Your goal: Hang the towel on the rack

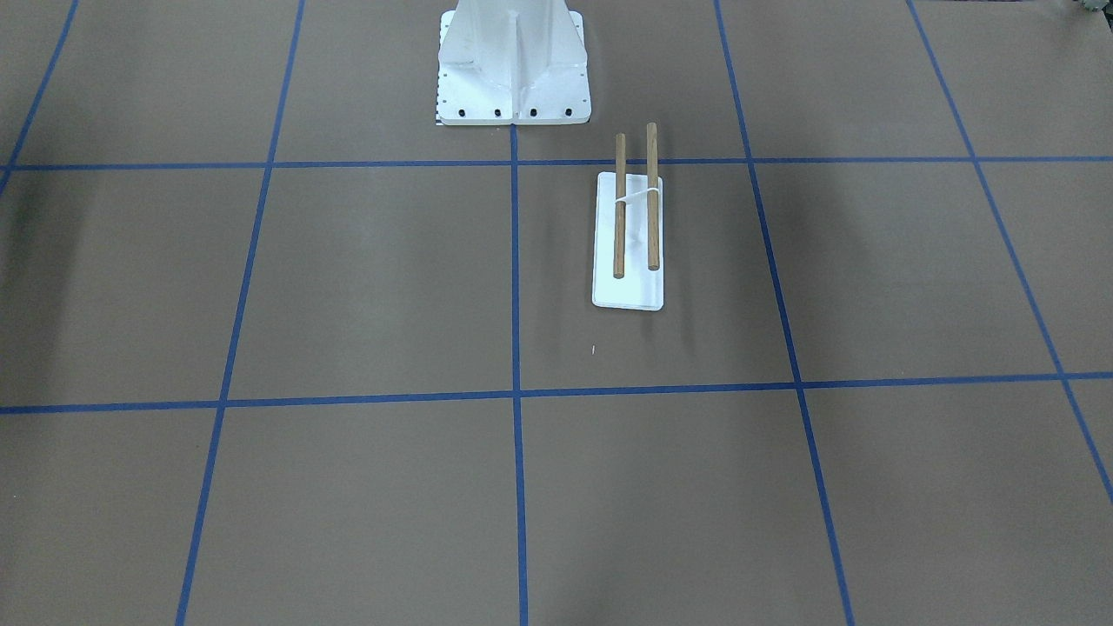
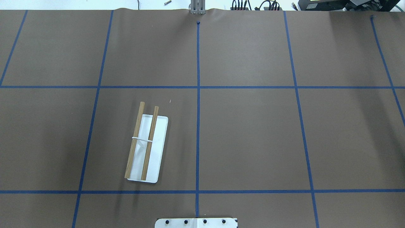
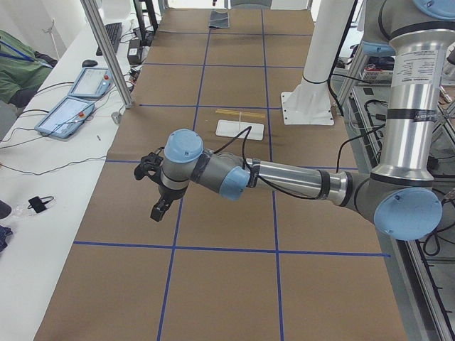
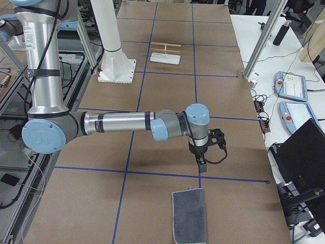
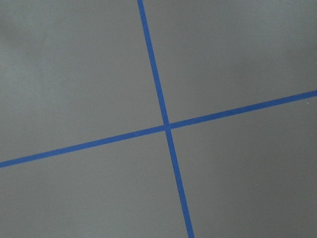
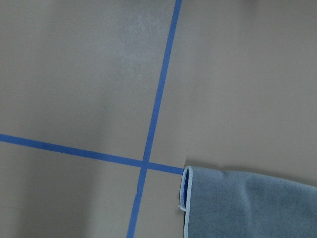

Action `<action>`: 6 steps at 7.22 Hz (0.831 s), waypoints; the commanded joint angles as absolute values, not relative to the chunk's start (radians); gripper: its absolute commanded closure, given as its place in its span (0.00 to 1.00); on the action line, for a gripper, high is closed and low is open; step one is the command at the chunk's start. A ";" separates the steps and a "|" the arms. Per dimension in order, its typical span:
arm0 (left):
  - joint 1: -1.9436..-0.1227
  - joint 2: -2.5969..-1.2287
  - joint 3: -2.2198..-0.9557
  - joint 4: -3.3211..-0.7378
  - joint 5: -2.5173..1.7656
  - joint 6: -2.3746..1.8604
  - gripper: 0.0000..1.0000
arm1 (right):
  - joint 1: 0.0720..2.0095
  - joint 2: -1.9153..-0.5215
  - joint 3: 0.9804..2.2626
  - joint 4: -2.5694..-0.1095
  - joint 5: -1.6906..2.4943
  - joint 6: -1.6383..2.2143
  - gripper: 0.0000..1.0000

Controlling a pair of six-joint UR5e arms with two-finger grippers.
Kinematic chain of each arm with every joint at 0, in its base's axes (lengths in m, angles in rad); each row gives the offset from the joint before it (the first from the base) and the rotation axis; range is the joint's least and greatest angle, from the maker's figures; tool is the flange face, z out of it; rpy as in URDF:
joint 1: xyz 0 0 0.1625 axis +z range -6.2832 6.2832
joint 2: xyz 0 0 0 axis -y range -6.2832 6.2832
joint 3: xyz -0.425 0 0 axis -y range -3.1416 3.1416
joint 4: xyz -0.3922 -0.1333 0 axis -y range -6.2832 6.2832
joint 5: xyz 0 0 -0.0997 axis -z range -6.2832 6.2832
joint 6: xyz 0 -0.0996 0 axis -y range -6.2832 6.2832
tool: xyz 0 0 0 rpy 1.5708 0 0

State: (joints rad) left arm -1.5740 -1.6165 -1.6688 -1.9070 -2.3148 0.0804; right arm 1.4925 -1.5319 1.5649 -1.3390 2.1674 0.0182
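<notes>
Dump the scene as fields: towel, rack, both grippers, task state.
towel: flat on the table at the robot's right end
rack: standing in the robot's left half, far from the towel, both dowels bare
left gripper: over bare table, open or shut unclear
right gripper: above the table near the towel's edge, not touching, open or shut unclear
task state: towel not hung

left silver-and-blue arm: stretched out flat, black left end effector aimed down | right silver-and-blue arm: same deal, black right end effector aimed down | jaws: can't tell tbh
</notes>
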 commanded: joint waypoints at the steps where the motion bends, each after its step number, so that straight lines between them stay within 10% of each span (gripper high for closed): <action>1: -1.574 -1.614 -1.661 -1.927 -2.316 0.081 0.01 | 1.380 -1.522 1.385 -1.115 2.123 0.084 0.00; 6: -1.574 -1.612 -1.663 -1.928 -2.316 0.083 0.01 | 1.259 -1.447 1.130 -0.974 1.890 0.098 0.03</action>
